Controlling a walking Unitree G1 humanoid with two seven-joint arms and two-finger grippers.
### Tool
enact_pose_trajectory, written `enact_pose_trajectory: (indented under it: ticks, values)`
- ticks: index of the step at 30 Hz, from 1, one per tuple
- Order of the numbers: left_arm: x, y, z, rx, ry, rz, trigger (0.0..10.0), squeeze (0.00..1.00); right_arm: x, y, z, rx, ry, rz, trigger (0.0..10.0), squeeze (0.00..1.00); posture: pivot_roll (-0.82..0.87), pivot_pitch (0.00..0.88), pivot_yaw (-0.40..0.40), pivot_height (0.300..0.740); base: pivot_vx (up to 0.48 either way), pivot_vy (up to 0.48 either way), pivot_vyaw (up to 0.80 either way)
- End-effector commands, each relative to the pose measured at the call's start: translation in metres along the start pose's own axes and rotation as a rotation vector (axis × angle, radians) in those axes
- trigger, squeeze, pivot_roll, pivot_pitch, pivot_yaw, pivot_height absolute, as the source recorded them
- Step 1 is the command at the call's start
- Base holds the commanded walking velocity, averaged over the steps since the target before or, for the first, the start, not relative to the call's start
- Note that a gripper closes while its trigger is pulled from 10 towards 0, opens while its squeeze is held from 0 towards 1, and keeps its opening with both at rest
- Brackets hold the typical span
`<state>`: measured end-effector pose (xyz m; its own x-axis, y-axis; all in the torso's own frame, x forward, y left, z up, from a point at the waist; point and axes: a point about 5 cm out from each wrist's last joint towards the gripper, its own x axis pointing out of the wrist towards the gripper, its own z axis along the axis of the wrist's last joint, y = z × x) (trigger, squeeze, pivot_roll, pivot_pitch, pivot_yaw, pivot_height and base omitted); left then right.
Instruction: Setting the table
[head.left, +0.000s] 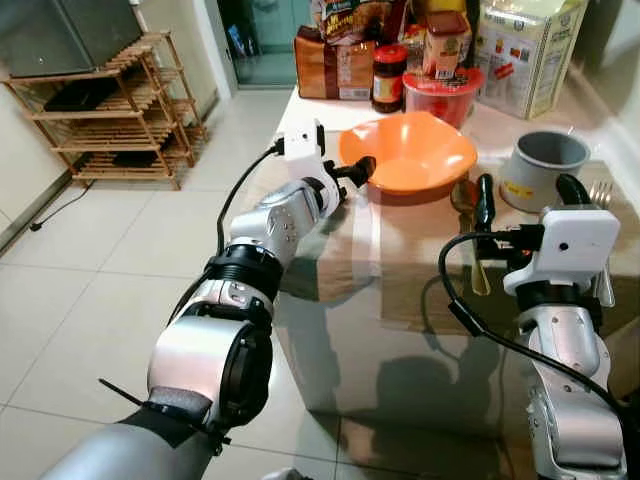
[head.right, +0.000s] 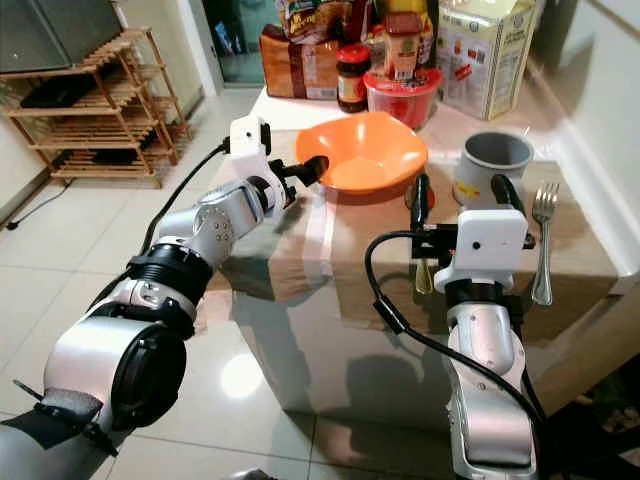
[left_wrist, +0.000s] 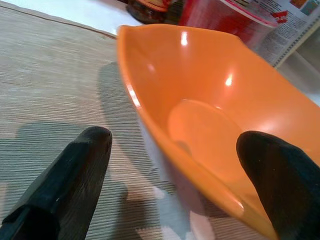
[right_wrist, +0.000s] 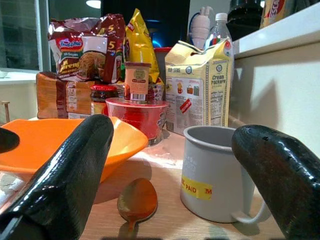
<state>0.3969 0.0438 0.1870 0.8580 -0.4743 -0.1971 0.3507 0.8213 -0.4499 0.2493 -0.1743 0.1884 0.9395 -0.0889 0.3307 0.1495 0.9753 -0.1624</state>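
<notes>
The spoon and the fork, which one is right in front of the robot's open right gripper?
The spoon. It lies on the mat between the orange bowl and the grey mug, ahead of the right gripper. The fork lies farther right.

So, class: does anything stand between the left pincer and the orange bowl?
Nothing visible does. The left pincer is open and already straddles the orange bowl at its near rim, one finger outside, one inside.
</notes>
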Motion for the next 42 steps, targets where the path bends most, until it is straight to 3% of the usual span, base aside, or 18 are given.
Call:
enact_pose_trajectory:
  ticks: [1, 13, 14, 15, 18, 19, 24, 30, 42]
  values:
    - [0.001, -0.003, 0.006, 0.009, -0.008, -0.009, 10.0, 0.0, -0.001, 0.005, 0.006, 0.013, -0.016, 0.011, 10.0, 0.0, -0.1, 0.0, 0.153, 0.736, 0.0, 0.0, 0.0]
    - [0.003, -0.006, 0.001, -0.078, 0.01, -0.023, 10.0, 0.0, -0.003, 0.006, 0.004, 0.018, -0.006, 0.019, 10.0, 0.0, -0.1, 0.0, 0.15, 0.736, 0.0, 0.0, 0.0]
    - [0.004, -0.008, 0.002, -0.095, 0.008, -0.031, 3.0, 0.0, -0.002, 0.007, 0.004, 0.02, -0.005, 0.019, 10.0, 0.0, -0.1, 0.0, 0.148, 0.736, 0.0, 0.0, 0.0]
    - [0.004, -0.009, 0.001, -0.112, 0.008, -0.039, 1.6, 0.0, -0.002, 0.008, 0.003, 0.023, -0.003, 0.019, 10.0, 0.0, -0.09, 0.0, 0.147, 0.736, 0.0, 0.0, 0.0]
    - [0.004, -0.011, 0.001, -0.124, 0.009, -0.046, 1.0, 0.0, -0.002, 0.009, 0.003, 0.026, -0.002, 0.02, 10.0, 0.0, -0.09, 0.0, 0.147, 0.736, 0.0, 0.0, 0.0]
    - [0.005, -0.013, 0.001, -0.124, 0.007, -0.054, 0.0, 0.0, -0.002, 0.01, 0.002, 0.029, 0.0, 0.022, 10.0, 0.0, -0.09, 0.0, 0.145, 0.736, 0.0, 0.0, 0.0]
    - [0.006, -0.016, 0.003, -0.073, -0.006, -0.075, 0.0, 0.0, -0.001, 0.012, 0.001, 0.035, 0.008, 0.026, 10.0, 0.0, -0.09, 0.0, 0.142, 0.736, 0.0, 0.0, 0.0]
    - [0.006, -0.016, 0.003, -0.069, -0.014, -0.069, 0.0, 0.0, -0.002, 0.012, -0.001, 0.039, 0.014, 0.029, 10.0, 0.0, -0.09, 0.0, 0.14, 0.736, 0.0, 0.0, 0.0]
    - [0.007, -0.015, -0.001, -0.127, 0.035, -0.054, 0.0, 0.0, -0.002, 0.013, -0.004, 0.048, 0.028, 0.028, 10.0, 0.0, -0.08, 0.0, 0.141, 0.736, 0.0, 0.0, 0.0]
